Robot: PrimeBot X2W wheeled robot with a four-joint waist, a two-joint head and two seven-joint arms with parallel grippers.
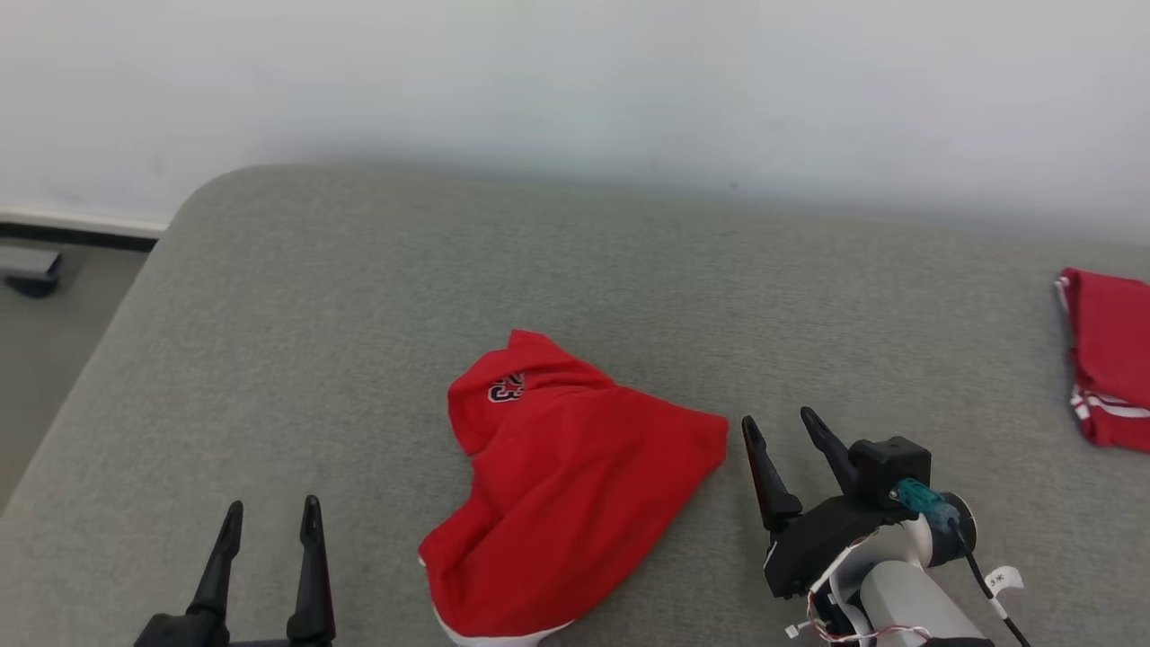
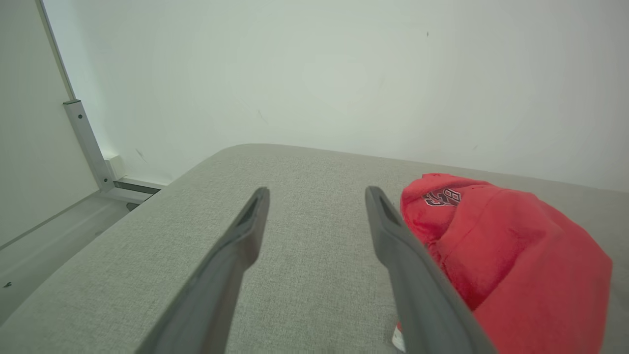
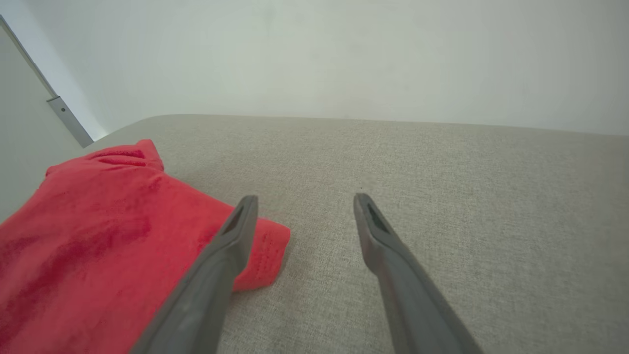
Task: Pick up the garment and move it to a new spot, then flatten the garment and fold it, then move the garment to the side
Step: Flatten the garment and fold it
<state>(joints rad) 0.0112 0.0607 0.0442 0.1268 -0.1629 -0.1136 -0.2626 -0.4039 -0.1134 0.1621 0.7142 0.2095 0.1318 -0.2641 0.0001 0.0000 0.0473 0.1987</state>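
A crumpled red garment (image 1: 566, 485) with a small number print and a white hem lies on the grey padded table (image 1: 359, 296), near its front edge. My left gripper (image 1: 272, 512) stands open at the lower left, to the garment's left and apart from it. Just right of the garment's right corner, my right gripper (image 1: 779, 422) is open with nothing between its fingers. The left wrist view has the garment (image 2: 501, 255) lying beside the right finger of my gripper (image 2: 317, 194). In the right wrist view the garment (image 3: 98, 231) reaches under the left finger of my gripper (image 3: 304, 199).
A second red garment with white stripes (image 1: 1110, 368), folded, lies at the table's right edge. A white wall runs behind the table. The floor and a baseboard (image 1: 72, 225) show past the table's rounded left corner.
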